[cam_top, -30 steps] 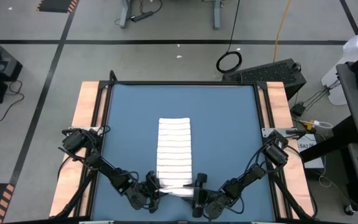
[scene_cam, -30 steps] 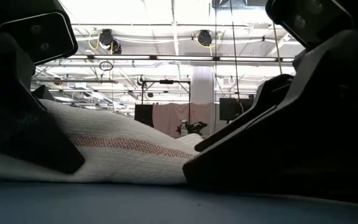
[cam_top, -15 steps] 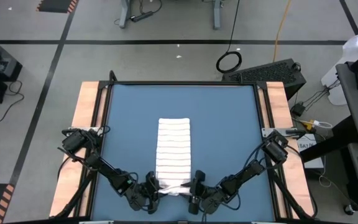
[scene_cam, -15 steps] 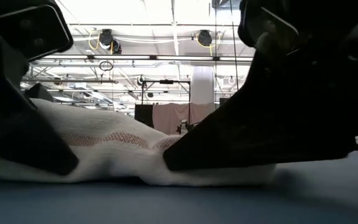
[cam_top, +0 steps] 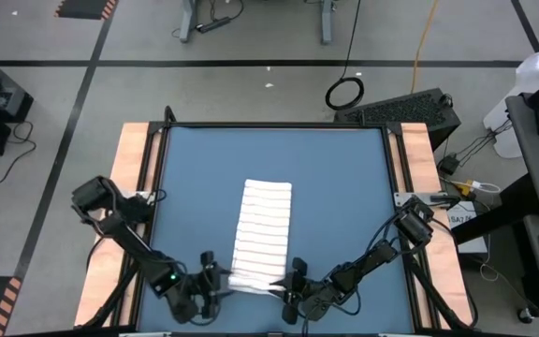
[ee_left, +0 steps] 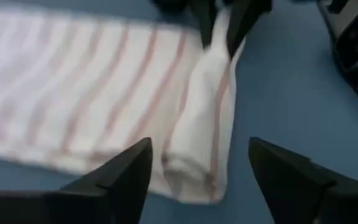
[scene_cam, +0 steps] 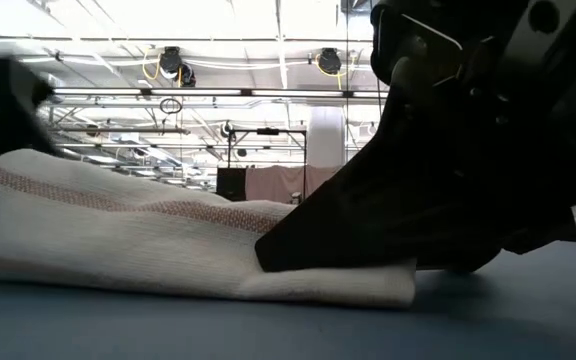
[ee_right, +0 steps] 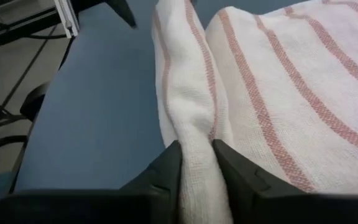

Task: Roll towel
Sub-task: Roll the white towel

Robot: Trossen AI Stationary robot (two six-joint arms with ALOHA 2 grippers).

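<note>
Right gripper [ee_right: 196, 163] is pinched on the towel's [cam_top: 262, 225] near roll; left gripper [ee_left: 197, 168] is spread, clear. Most is left unrolled.

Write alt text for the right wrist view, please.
The right gripper pinches the rolled near edge of a white towel with reddish stripes, lying on the blue tabletop. The rest of the towel lies flat beyond the roll.
</note>
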